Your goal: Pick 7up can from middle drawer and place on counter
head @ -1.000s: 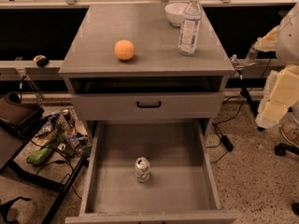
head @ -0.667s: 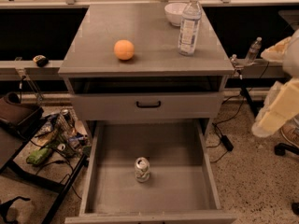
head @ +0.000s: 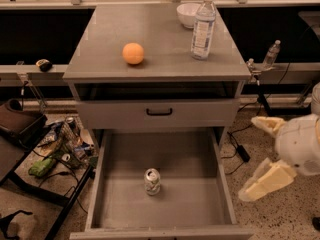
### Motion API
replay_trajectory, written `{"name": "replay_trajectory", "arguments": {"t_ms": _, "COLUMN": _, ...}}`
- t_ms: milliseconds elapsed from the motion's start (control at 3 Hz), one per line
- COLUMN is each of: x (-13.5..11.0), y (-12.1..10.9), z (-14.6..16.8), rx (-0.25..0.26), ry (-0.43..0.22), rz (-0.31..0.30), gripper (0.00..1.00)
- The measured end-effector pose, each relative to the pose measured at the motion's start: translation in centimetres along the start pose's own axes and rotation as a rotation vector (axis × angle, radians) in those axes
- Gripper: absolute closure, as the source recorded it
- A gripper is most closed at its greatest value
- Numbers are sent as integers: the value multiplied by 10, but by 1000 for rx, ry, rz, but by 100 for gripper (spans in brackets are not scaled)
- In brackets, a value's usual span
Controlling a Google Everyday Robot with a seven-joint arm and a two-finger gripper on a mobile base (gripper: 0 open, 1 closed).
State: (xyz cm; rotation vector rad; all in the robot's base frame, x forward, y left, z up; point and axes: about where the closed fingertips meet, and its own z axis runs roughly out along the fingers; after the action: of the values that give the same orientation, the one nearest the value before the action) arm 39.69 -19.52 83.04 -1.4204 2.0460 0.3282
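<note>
In the camera view, found the small silver-white 7up can with green and red markings standing upright on the bare floor of the wide grey middle drawer, which was pulled open; a little left of the centre and apart from every wall. Judged it light, thin-walled and easy to dent, smooth and somewhat slippery on the round side; best taken across the middle of the body, from above, with mild force. Saw the pale cream two-finger gripper outside the drawer, beyond its right wall, over the speckled floor, with the fingers spread apart and holding nothing. Placed the can to the left of it, down inside the drawer and well apart. Noted on the flat grey counter a round orange fruit, a clear plastic bottle and a white bowl.
</note>
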Motion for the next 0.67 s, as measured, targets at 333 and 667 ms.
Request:
{"name": "replay_trajectory", "arguments": {"t_ms": 333, "x": -14, "y": -16, "z": 66, "rx": 55, "ry": -320, "rz": 29, "gripper": 0}}
{"name": "replay_trajectory", "arguments": {"t_ms": 667, "x": -35, "y": -37, "z": 98, "rx": 119, "ry": -496, "rz": -20, "gripper": 0}}
